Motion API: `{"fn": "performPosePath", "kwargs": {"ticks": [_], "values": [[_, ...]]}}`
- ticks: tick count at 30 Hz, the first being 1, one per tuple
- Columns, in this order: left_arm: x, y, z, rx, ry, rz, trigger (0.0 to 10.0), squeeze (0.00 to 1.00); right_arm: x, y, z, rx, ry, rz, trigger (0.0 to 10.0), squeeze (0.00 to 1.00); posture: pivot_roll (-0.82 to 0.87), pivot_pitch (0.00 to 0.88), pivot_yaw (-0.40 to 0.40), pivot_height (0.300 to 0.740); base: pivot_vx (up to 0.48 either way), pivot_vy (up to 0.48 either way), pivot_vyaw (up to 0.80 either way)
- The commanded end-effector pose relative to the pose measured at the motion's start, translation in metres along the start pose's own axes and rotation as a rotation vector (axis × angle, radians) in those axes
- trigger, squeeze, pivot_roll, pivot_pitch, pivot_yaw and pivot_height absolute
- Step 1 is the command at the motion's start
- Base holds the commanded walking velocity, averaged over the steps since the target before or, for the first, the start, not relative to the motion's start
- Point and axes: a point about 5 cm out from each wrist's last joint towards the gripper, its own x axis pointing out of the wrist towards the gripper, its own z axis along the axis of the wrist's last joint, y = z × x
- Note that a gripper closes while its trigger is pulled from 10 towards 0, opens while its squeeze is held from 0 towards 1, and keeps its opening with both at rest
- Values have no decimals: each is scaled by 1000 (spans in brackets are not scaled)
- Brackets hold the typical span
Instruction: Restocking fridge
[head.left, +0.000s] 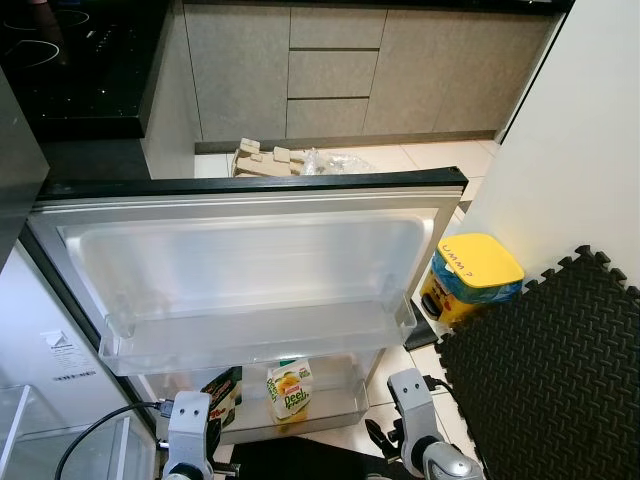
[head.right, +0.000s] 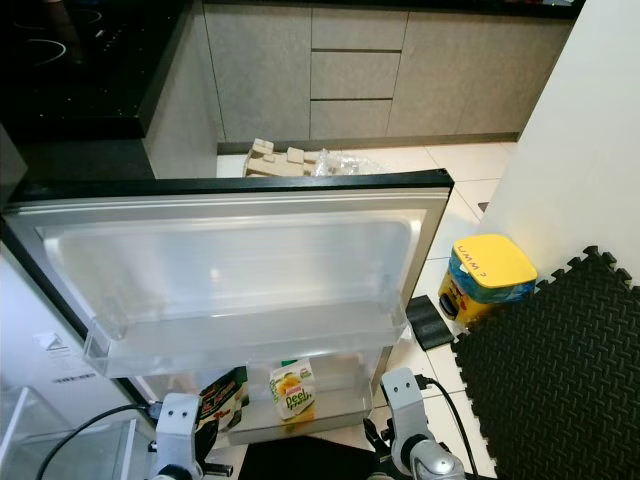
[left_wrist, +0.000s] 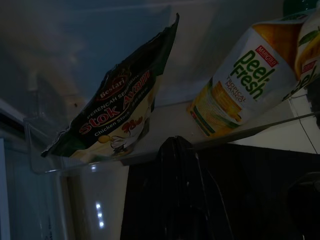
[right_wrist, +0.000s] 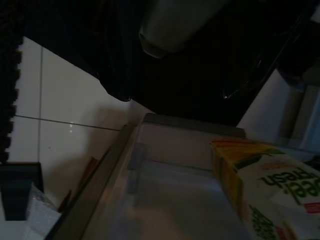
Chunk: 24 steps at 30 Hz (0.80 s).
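Observation:
The fridge door (head.left: 250, 250) stands open before me, seen from above. Its upper clear shelf (head.left: 260, 340) holds nothing. In the lower door shelf (head.left: 345, 405) a yellow Peel Fresh juice carton (head.left: 289, 390) stands beside a dark Stok Ayam stock packet (head.left: 222, 392). The left wrist view shows the same packet (left_wrist: 117, 115) and carton (left_wrist: 245, 85) from just above, behind the shelf's clear rail. The carton (right_wrist: 265, 190) is also close in the right wrist view. My left arm (head.left: 188, 425) and right arm (head.left: 410, 400) hang low in front of that shelf, one on each side.
A blue tub with a yellow lid (head.left: 475, 275) stands on the tile floor to the right, next to a black foam mat (head.left: 550, 370). Cardboard and plastic wrap (head.left: 290, 160) lie beyond the door, before grey cabinets (head.left: 335, 70). A white wall (head.left: 590, 130) closes the right.

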Motion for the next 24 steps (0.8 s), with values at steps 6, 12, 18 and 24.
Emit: {"fn": "performPosePath", "kwargs": {"ticks": [6,12,18,24], "values": [[-1,-6,-4,1,15,-18,10000,0,-1,0,0,7,-16,3,10000,0,-61,20,-82,668,0,0,0],[0,-6,-4,1,14,-18,10000,0,-1,0,1,4,-27,-7,10000,0,-61,21,-83,682,0,0,0],[0,-6,-4,1,15,-18,10000,0,-1,-1,1,12,-30,-17,10000,0,-62,22,-83,682,0,0,0],[0,-6,-4,-1,16,-17,10000,0,-1,-1,1,10,-31,-19,10000,0,-63,21,-85,682,0,0,0]]}}
